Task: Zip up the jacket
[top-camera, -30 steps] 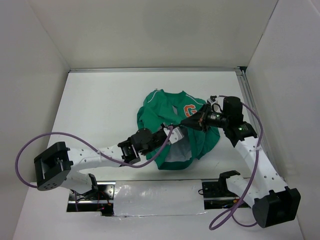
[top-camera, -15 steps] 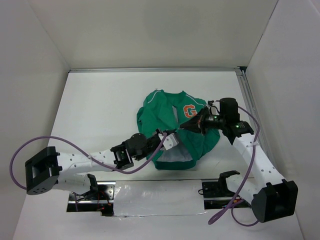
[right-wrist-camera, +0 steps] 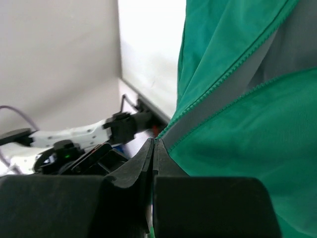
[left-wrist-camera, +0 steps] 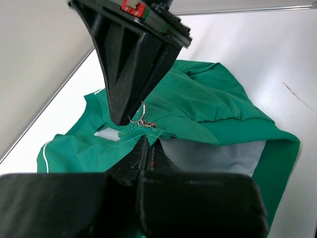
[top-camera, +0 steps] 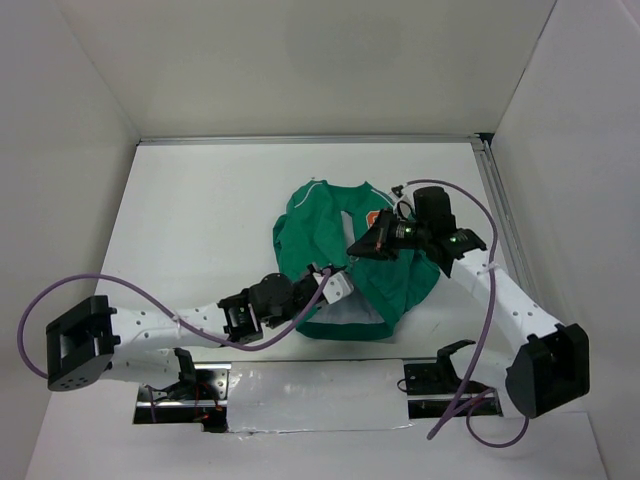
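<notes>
Your jacket (top-camera: pixel 312 228) sits bunched up on the table (top-camera: pixel 200 200), a bit right of centre in the overhead shot. The front is open, so the pale lining (top-camera: pixel 352 316) shows along its lower edge. The orange patch (top-camera: pixel 372 216) just peeks out at the upper right of the pile, right next to your right arm.

Your left gripper (top-camera: pixel 333 284) comes in from the lower left. Its fingers are pressed together, pinching the green zipper edge where it meets the lining.

Your right gripper (top-camera: pixel 356 248) reaches in from the right and is closed tight too. In its own wrist view the toothed edge of the jacket runs straight down into the fingertips.

From the left wrist cam, the two tips are really close together. The little metal zipper ring (left-wrist-camera: pixel 139 115) hangs right beside the right gripper's tip, but I can't tell if it's actually clamped.
</notes>
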You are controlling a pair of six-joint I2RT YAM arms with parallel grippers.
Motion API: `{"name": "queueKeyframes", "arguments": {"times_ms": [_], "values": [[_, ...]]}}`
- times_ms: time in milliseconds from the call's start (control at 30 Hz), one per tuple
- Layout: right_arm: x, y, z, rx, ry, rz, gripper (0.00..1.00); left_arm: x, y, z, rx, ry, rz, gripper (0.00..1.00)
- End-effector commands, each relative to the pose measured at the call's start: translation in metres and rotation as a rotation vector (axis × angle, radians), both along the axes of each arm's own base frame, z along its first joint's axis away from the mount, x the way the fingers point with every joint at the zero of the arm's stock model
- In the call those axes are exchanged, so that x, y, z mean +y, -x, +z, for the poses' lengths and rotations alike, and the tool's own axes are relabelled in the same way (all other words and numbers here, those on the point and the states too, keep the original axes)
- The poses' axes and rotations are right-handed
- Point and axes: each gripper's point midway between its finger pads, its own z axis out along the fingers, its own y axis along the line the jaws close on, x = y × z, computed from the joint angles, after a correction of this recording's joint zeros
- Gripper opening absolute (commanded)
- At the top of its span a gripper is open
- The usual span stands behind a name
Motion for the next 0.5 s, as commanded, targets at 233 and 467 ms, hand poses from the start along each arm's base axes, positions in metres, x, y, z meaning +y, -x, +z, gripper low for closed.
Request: {"name": "queueKeyframes", "arguments": {"times_ms": [233, 467], "values": [[-0.024, -0.017, 0.033, -0.346, 0.225, -0.223, 0.0, -0.029, 0.005, 0.04, 0.042, 0.18, -0.005, 0.0], [-0.019, 0.006, 0.005, -0.145, 0.19, -0.221, 0.0, -0.023, -0.008, 0.047, 0.033, 0.222, 0.077, 0.0]]}}
